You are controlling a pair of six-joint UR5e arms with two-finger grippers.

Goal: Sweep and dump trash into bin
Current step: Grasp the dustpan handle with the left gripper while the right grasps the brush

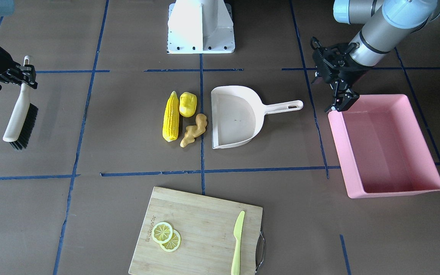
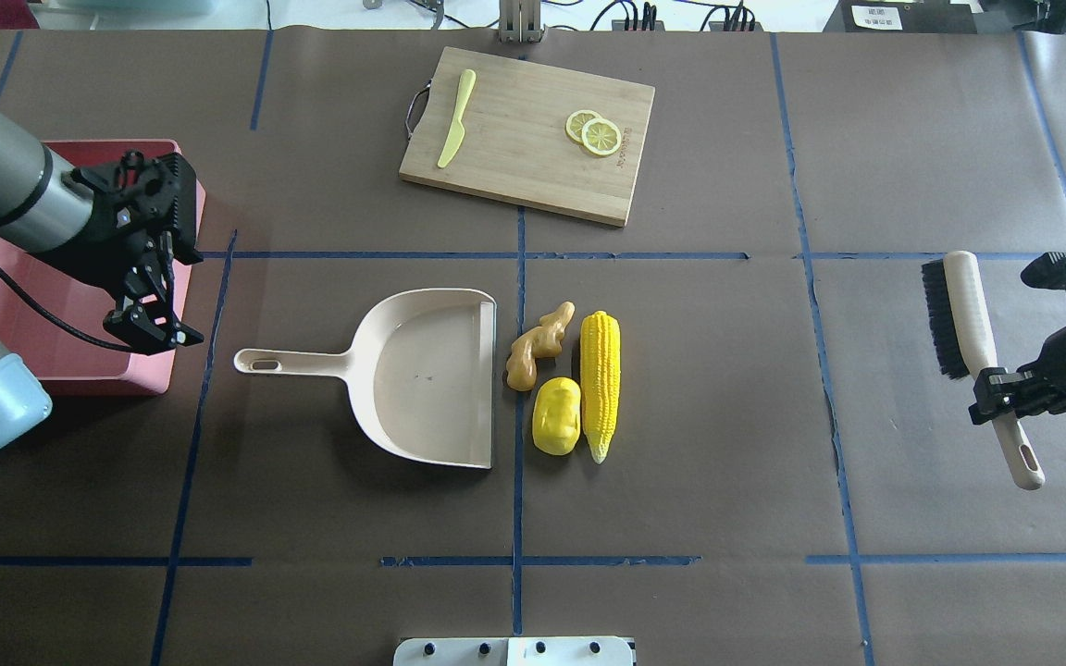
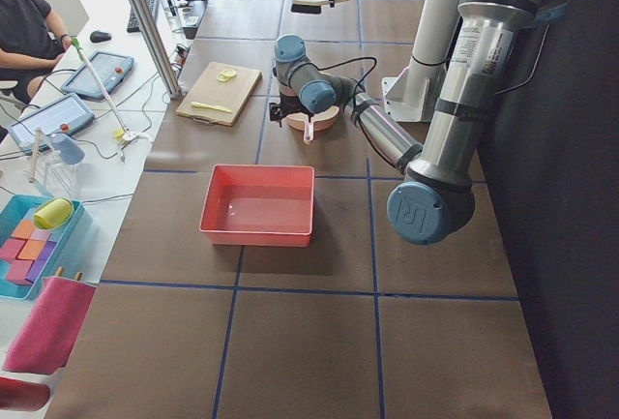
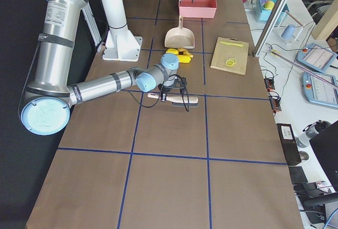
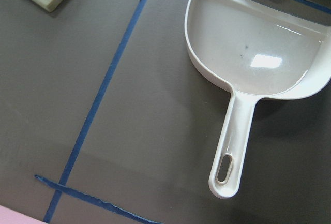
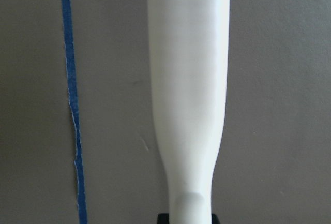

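In the front-facing view, the right gripper (image 1: 25, 72) at the left edge is clenched on the handle of the brush (image 1: 20, 118), probably ready to sweep. At centre the trash (image 1: 171, 114) lies in 3 pieces: corn cob (image 1: 170, 124), yellow lump (image 1: 188, 104) and ginger root (image 1: 194, 130). They sit just beside the dustpan (image 1: 235, 116) mouth, so 1 short push should load them. At the right, the left gripper (image 1: 342, 103) hovers over the upper-left corner of the empty bin (image 1: 395, 191), jaws seemingly parted, holding nothing. Overhead, the dustpan's handle points left toward that gripper, likely for pickup. The left wrist view shows that handle right of centre. The right wrist view shows only the brush handle.
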